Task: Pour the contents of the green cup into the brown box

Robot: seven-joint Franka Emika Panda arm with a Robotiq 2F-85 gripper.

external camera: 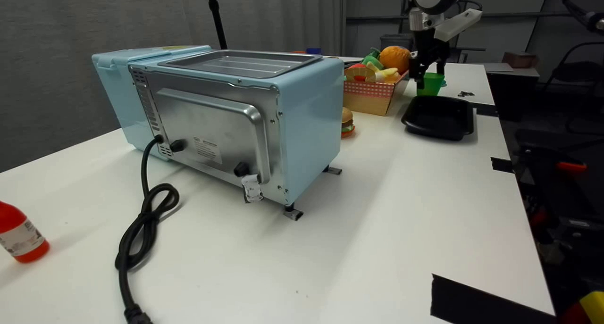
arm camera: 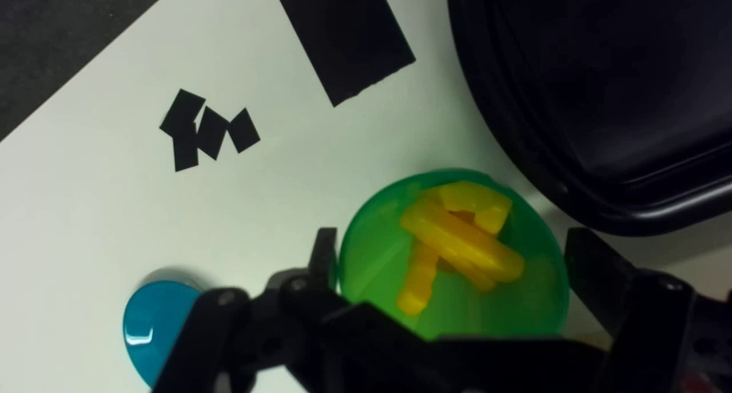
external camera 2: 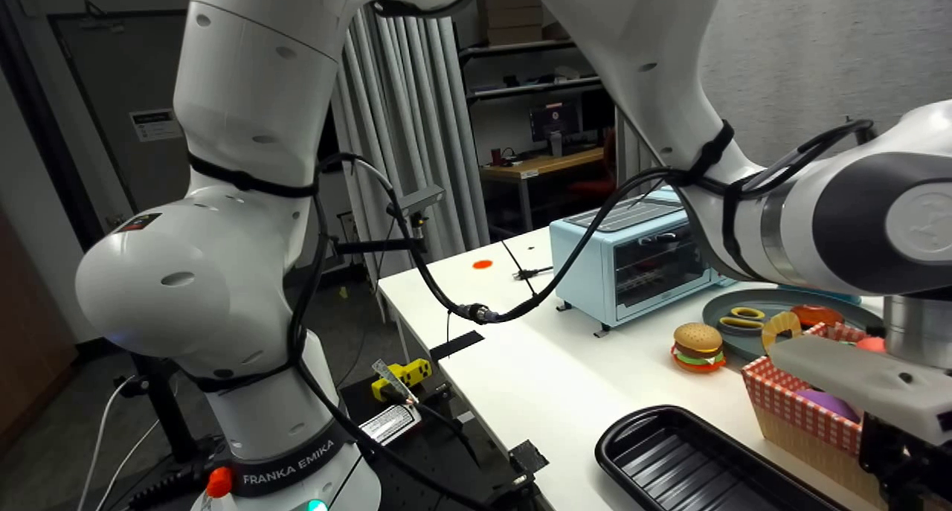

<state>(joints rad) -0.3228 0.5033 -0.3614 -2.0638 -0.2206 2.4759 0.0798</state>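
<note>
Currently, green cup (external camera: 430,84): upright, apparently standing on the desk (external camera: 401,211) just beside the black tray (external camera: 439,116), near the brown box (external camera: 364,102); yellow pieces (arm camera: 463,241) lie inside.
Cup's handling: probably light, thin plastic that gives a little, smooth enough to slip; opposite walls just below the rim look the best hold.
Jaws: well apart, one on each side of the cup's rim; whether they press on it is unclear.
Arm (external camera 2: 654,91): stretched out over the desk, its wrist bent so that the jaws point down around the cup.
</note>
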